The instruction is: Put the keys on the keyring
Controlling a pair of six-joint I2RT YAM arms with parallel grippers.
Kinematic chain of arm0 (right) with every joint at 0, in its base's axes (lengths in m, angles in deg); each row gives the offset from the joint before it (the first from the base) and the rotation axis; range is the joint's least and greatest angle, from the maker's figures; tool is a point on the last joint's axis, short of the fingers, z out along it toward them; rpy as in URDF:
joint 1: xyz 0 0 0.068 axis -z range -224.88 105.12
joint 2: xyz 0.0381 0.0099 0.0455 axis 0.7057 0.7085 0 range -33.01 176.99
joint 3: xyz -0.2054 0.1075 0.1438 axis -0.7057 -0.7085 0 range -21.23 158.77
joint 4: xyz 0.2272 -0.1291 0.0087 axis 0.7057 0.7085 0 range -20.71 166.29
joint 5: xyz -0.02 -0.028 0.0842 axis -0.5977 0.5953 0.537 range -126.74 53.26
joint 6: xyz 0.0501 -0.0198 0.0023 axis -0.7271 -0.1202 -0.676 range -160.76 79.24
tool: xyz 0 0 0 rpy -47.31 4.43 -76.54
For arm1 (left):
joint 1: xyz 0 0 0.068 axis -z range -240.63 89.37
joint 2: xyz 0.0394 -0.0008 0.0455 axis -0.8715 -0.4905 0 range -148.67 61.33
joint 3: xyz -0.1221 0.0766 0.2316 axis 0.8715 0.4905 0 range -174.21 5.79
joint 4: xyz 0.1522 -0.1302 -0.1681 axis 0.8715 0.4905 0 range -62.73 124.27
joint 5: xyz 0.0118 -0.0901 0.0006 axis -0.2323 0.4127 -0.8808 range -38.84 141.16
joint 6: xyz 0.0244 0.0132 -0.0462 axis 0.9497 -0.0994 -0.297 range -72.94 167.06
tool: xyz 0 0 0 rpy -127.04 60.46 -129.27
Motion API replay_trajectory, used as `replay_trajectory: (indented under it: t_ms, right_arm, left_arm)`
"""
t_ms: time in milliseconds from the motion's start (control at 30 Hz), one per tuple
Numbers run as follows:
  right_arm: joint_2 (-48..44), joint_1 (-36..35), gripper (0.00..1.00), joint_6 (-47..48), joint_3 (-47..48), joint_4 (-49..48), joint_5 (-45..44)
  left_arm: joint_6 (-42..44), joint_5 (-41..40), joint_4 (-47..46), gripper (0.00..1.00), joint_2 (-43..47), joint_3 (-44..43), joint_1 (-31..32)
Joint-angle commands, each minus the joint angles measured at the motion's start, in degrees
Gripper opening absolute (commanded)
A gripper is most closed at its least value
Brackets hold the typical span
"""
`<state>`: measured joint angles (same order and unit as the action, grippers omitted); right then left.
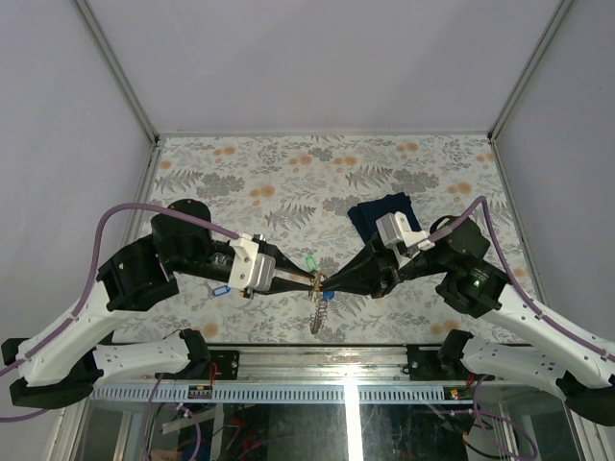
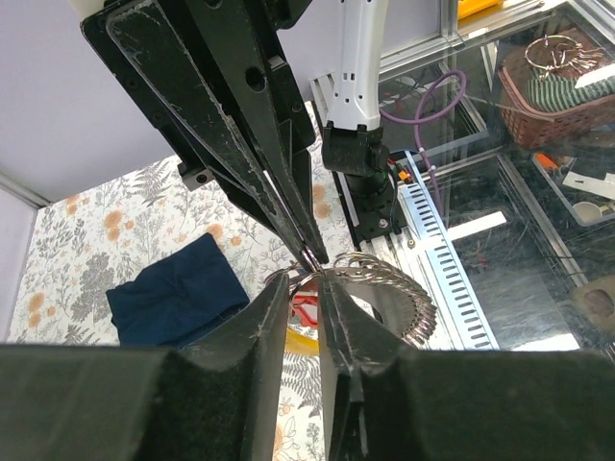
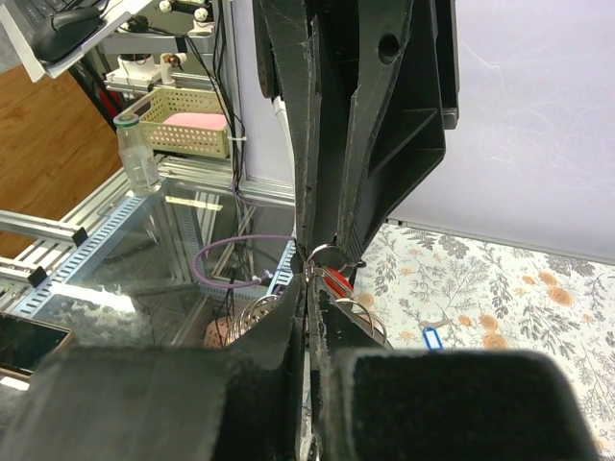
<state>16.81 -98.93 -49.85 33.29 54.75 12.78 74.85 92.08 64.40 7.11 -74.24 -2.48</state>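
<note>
The keyring (image 1: 317, 309) hangs over the desk (image 1: 240, 182), its top pinched in the right hand (image 3: 307, 288), whose jaws are pressed fully together on the wire. The left hand (image 2: 303, 280) meets the keyring's top from the other side, jaws narrow around a thin loop; whether they grip it I cannot tell. A green-tagged key (image 1: 309, 261) shows just beyond the keyring, a blue-tagged key (image 1: 219, 288) lies well to its left, and a navy cloth (image 1: 380, 213) lies farther back to its right.

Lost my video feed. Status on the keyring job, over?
Right tool shut on the keyring, ring dangling at the tips. Left tool nearly closed at its rim, grip unclear. Navy cloth behind, not in the way.
</note>
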Motion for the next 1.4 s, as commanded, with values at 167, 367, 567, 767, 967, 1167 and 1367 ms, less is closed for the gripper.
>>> replay_trajectory:
  t_ms: [167,367,567,767,967,1167,1367]
  right_arm:
    - [-2.2,0.1,0.0,0.0,3.2,-4.2,-2.1]
    - [-2.8,0.1,0.0,0.4,3.5,-3.7,-4.3]
    - [-4.5,0.1,0.0,0.6,3.8,-3.0,-8.6]
    - [-5.1,0.1,0.0,-0.2,3.5,-4.3,-11.2]
    - [-6.1,0.0,0.0,-3.3,1.7,-9.8,-14.0]
    - [-6.4,0.1,0.0,-7.6,-0.6,-17.1,-16.0]
    - [-6.0,0.1,0.0,-11.7,-2.4,-24.3,-17.5]
  left_arm:
    - [0.8,-0.1,-0.8,0.01,0.7,-1.9,0.3]
    - [0.9,-1.7,-1.0,0.0,1.0,-1.7,0.3]
    - [-0.5,-3.5,-4.7,0.0,2.7,0.7,0.4]
    - [-0.9,-3.5,-5.6,0.0,2.5,1.0,0.3]
    - [-1.3,-3.5,-6.7,0.0,2.3,1.6,0.4]
    - [-2.2,-3.5,-9.0,0.0,2.7,3.2,0.3]
    - [-2.7,-3.3,-11.1,0.0,2.9,4.3,0.3]
